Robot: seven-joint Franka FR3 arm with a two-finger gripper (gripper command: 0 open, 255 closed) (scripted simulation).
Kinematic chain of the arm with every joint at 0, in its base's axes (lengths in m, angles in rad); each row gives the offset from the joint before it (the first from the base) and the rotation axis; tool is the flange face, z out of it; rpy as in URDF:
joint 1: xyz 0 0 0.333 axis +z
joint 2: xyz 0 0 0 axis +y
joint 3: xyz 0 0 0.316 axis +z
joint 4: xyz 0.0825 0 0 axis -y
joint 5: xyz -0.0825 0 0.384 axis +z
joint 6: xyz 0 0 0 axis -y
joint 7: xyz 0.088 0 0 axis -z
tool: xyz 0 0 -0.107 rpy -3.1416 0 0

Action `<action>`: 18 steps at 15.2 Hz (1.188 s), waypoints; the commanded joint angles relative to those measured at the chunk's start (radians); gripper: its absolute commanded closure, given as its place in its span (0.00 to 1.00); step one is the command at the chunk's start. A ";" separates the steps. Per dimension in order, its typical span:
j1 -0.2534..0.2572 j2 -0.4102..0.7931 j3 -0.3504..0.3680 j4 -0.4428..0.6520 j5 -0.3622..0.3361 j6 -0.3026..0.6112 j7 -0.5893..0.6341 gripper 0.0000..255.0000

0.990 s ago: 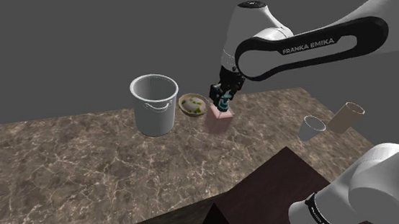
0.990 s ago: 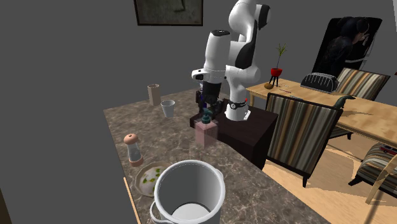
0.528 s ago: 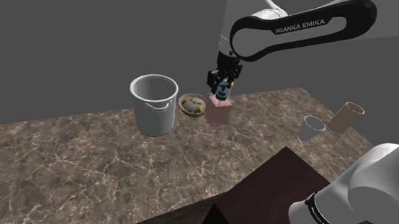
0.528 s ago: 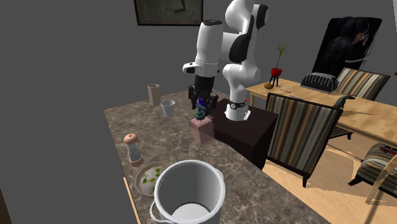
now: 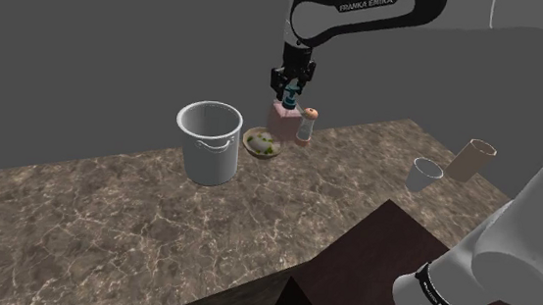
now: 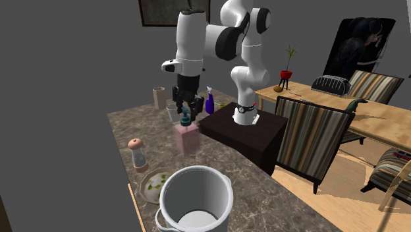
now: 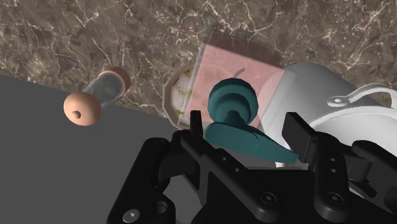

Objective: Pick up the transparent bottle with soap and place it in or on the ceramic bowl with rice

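The black gripper (image 5: 289, 86) hangs in the upper middle of the shoulder view. Its jaws stand a little way apart, clamped on the teal pump of the pink soap bottle (image 5: 283, 124). In the wrist view a finger (image 7: 197, 122) presses each side of that pump. The bottle hangs upright and seems clear of the marble counter (image 5: 109, 204). It is not over the rice bowl (image 5: 260, 143) yet, but off to the robot's side of it, between the white pot (image 5: 209, 144) and a brown-capped shaker (image 5: 308, 126).
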 commanded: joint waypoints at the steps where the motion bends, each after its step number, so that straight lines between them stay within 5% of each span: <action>1: -0.005 0.079 -0.006 0.124 -0.005 -0.043 -0.016 1.00; 7: -0.011 0.336 -0.022 0.556 -0.015 -0.214 -0.068 1.00; 9: -0.007 0.485 -0.029 0.816 -0.020 -0.323 -0.094 1.00; 18: -0.014 0.462 -0.029 0.656 -0.022 -0.188 -0.078 1.00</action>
